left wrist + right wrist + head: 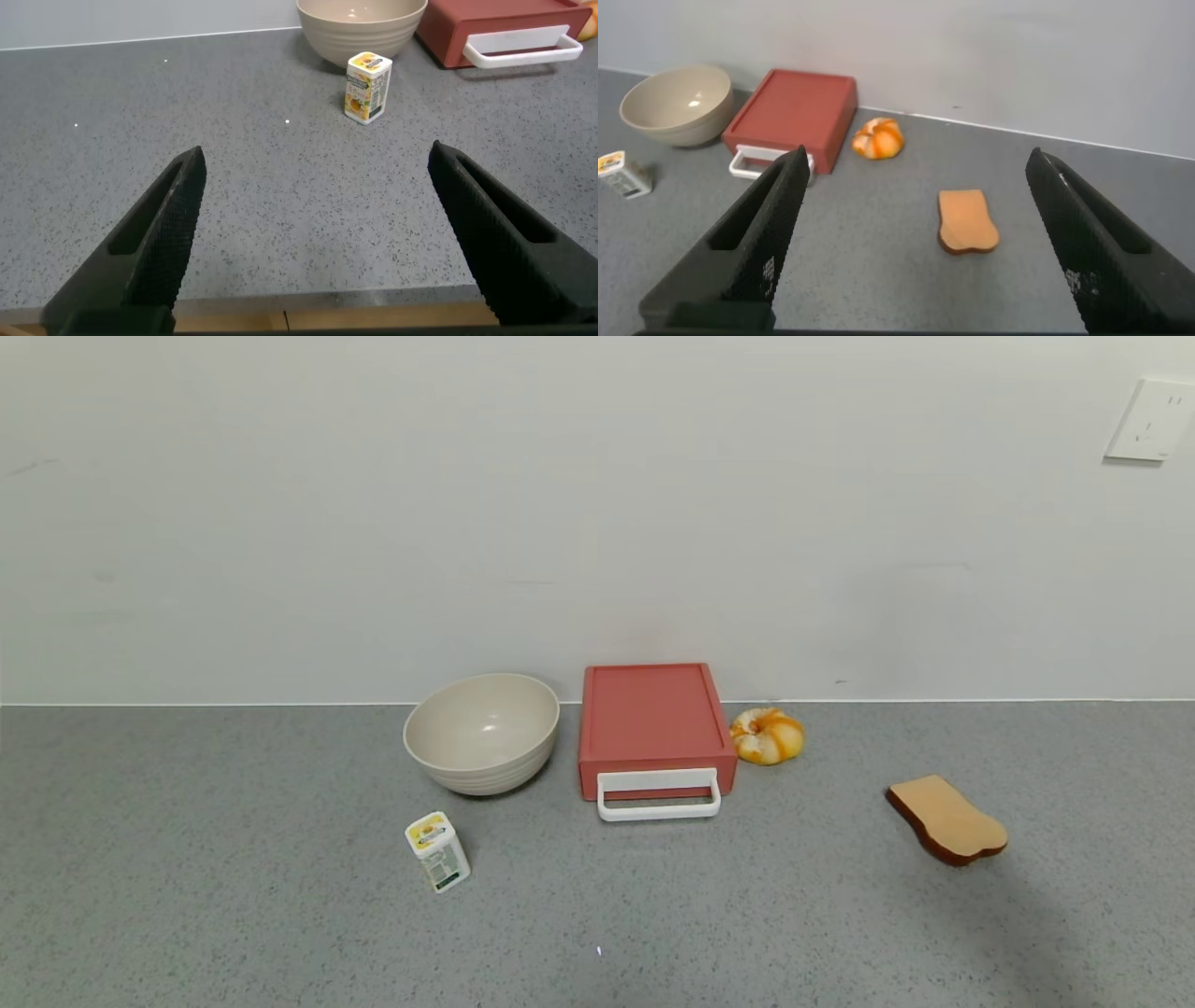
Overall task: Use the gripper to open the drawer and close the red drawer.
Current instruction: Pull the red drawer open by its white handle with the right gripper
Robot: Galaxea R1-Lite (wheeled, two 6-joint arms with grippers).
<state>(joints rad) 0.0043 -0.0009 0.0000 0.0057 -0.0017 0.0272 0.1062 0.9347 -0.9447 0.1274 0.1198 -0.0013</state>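
1. Grey speckled counter (233, 896) fills the lower frame.
2. Centre: beige bowl (482, 733), red drawer (653, 728) (shut), orange bun (766, 735).
3. Lower left: small carton (437, 851).
4. Right: toast slice (946, 819).

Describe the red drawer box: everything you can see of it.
The drawer is a flat, rectangular salmon-red box that looks like matte plastic, with a slightly raised rim around its top. A white rectangular loop handle sticks out from its front, toward the robot. It appears shut, the front flush with the body. It sits flat on the grey counter, its back near the wall, between a beige bowl and an orange bun. Neither clearly touches it, and no hand is on it.
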